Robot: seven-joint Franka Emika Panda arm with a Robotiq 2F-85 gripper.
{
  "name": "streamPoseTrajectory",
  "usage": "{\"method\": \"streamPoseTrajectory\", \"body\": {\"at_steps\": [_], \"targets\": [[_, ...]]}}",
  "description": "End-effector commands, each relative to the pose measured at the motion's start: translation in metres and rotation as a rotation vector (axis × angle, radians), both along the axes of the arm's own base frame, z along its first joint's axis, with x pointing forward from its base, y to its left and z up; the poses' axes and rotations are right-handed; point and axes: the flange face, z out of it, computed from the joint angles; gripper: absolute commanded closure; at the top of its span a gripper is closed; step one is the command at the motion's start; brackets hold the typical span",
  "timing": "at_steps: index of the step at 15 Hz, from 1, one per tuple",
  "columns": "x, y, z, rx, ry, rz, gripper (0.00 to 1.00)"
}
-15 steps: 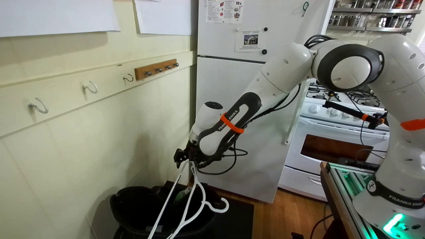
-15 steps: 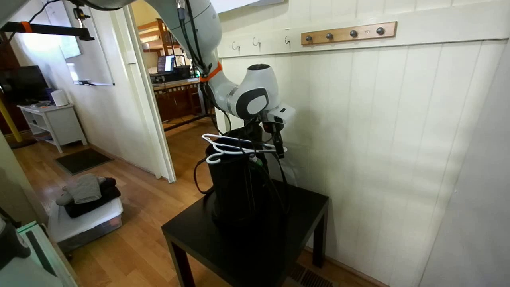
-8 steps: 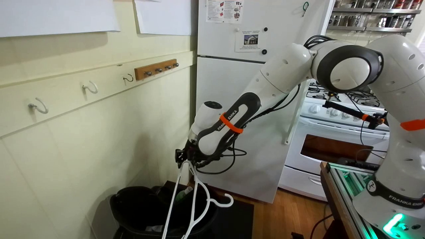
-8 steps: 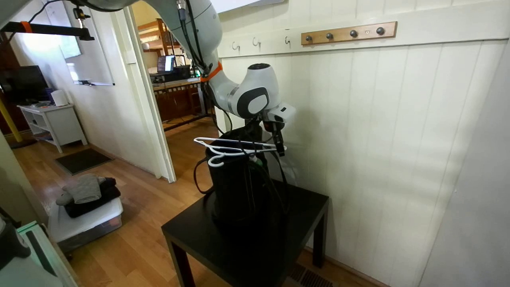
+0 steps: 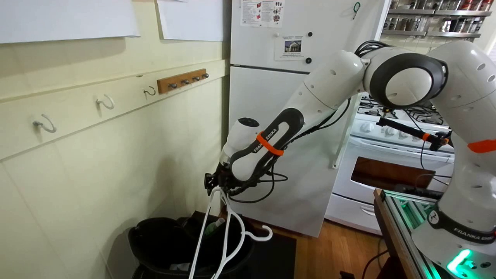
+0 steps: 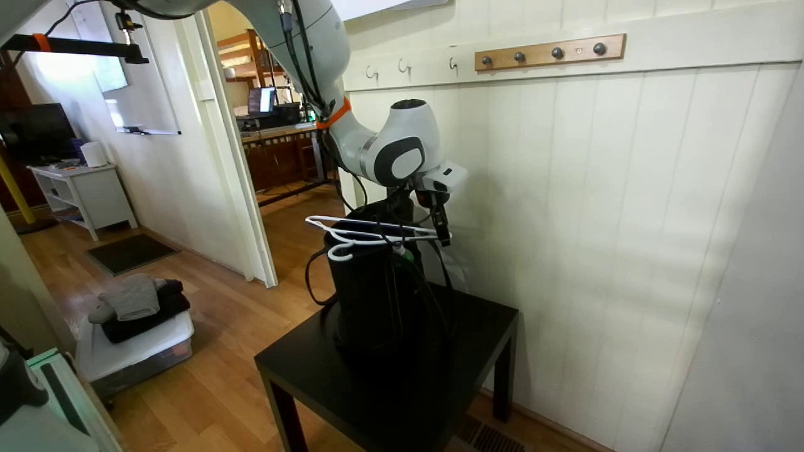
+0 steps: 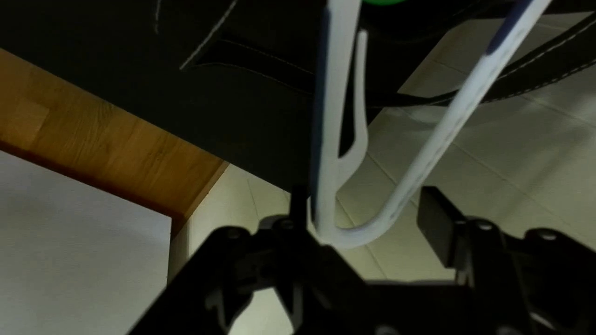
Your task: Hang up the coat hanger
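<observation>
The white coat hanger (image 5: pixel 243 233) lies across the top of the black bin (image 5: pixel 149 221), with its hook out toward the room side. In an exterior view the hanger (image 6: pixel 358 242) looks nearly level over the bin (image 6: pixel 364 301). My gripper (image 5: pixel 219 186) is at one end corner of the hanger, close to the wall. In the wrist view my gripper (image 7: pixel 365 204) is open, with the rounded corner of the hanger (image 7: pixel 433 139) between its fingers. The corner is close against the left finger, with a wide gap to the right finger. Contact there cannot be told.
White wall hooks (image 5: pixel 47 124) and a wooden peg rack (image 5: pixel 182 80) are on the wall rail above. The bin stands on a black table (image 6: pixel 427 383) beside the wall. A fridge (image 5: pixel 263 104) stands past the gripper. A bin strap (image 6: pixel 314 276) sticks out sideways.
Between one second and half a second ago the hanger turned slightly, its far end shifting to the right in an exterior view. The gripper moved very little. Since then nothing visibly differs.
</observation>
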Motion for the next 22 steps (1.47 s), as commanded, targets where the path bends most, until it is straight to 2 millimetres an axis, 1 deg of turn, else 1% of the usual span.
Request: {"method": "streamPoseTrajectory", "body": {"at_steps": [1,2,4,7,9,10,16,18,22], "targets": [[0.003,0.003,-0.003,0.002,0.006,-0.019,0.54],[0.003,0.003,-0.003,0.001,0.006,-0.018,0.64],[0.002,0.003,-0.003,0.000,0.007,-0.020,0.77],[0.002,0.003,-0.002,-0.001,0.009,-0.018,1.00],[0.002,0.004,-0.001,-0.007,0.007,-0.013,1.00],[0.002,0.005,-0.001,-0.009,0.007,-0.011,0.97],[0.001,0.014,0.003,0.005,0.014,0.032,0.97],[0.001,0.018,0.009,0.006,0.010,0.053,0.97],[-0.001,0.022,0.032,-0.026,-0.004,0.111,0.97]]}}
